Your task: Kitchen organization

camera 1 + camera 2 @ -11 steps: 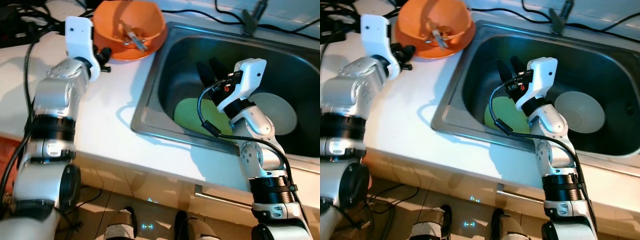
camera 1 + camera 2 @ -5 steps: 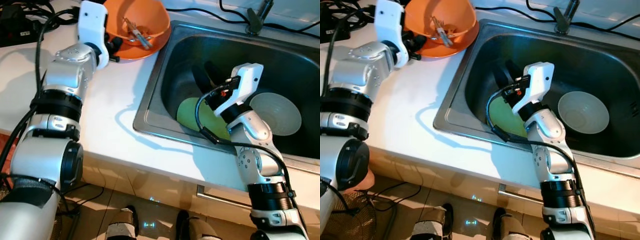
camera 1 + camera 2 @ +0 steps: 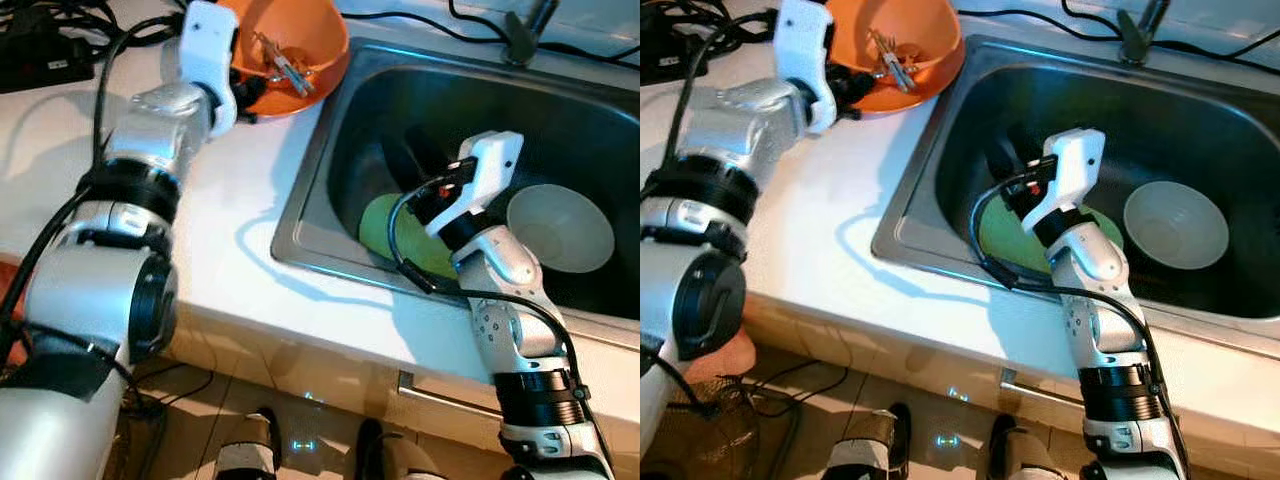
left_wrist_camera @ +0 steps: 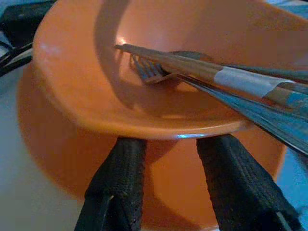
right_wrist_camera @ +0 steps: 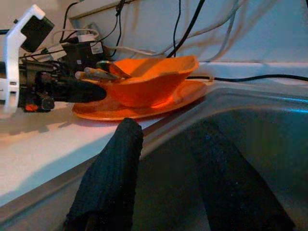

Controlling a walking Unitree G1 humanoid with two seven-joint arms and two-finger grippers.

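Orange bowl (image 3: 290, 45), smooth and glossy, sits on a matching orange plate (image 4: 43, 144) on the white counter (image 3: 230, 200) beside the steel sink (image 3: 330, 150), holding a metal fork (image 4: 154, 67) and chopsticks (image 4: 211, 72) that slant across it. The left gripper (image 4: 168, 159) has its 2 ribbed black fingers spread just under the bowl's rim. The right gripper (image 5: 163, 144), fingers parted, is held level over the sink above a round green plate (image 3: 385, 225) near a pale bowl (image 3: 560, 230).

White counter (image 3: 250, 190): orange plate (image 5: 144, 108), cables (image 3: 60, 40).
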